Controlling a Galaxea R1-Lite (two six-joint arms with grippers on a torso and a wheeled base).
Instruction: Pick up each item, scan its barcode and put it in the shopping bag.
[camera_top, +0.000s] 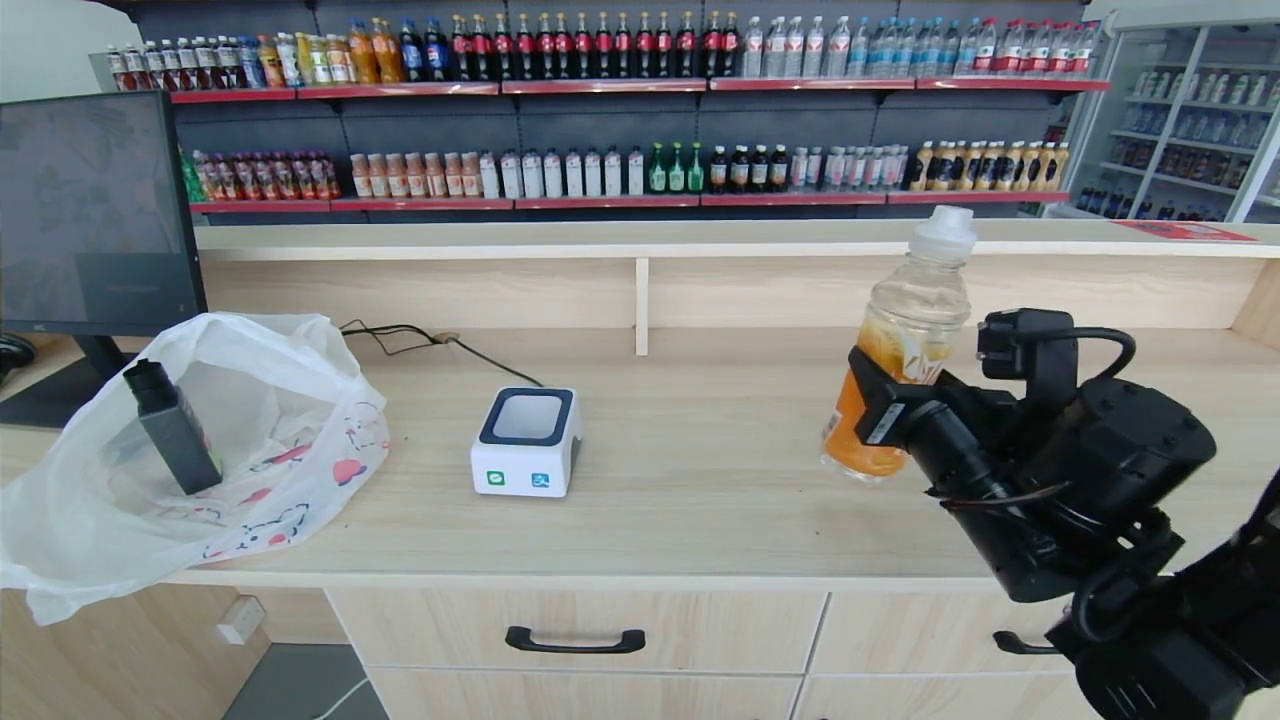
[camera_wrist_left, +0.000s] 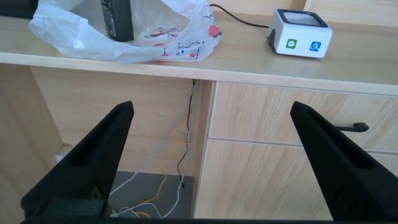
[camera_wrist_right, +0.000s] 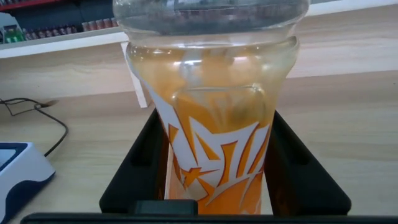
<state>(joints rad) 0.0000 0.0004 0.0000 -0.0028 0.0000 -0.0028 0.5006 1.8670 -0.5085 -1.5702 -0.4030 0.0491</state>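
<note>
My right end effector (camera_top: 882, 398) clamps the orange bottle (camera_top: 908, 335), tilted, over the worktop (camera_top: 700, 490) at 3 o'clock from the scanner (camera_top: 526, 441); left end effector (camera_wrist_left: 211, 111) gaping wide.

Monitor (camera_top: 95, 210) at left end of counter (camera_top: 700, 490); drink shelves (camera_top: 600, 90) behind; drawer handle (camera_top: 574, 640) below.

Head overlooks counter (camera_top: 700, 480); all views share scanner (camera_top: 525, 440).
</note>
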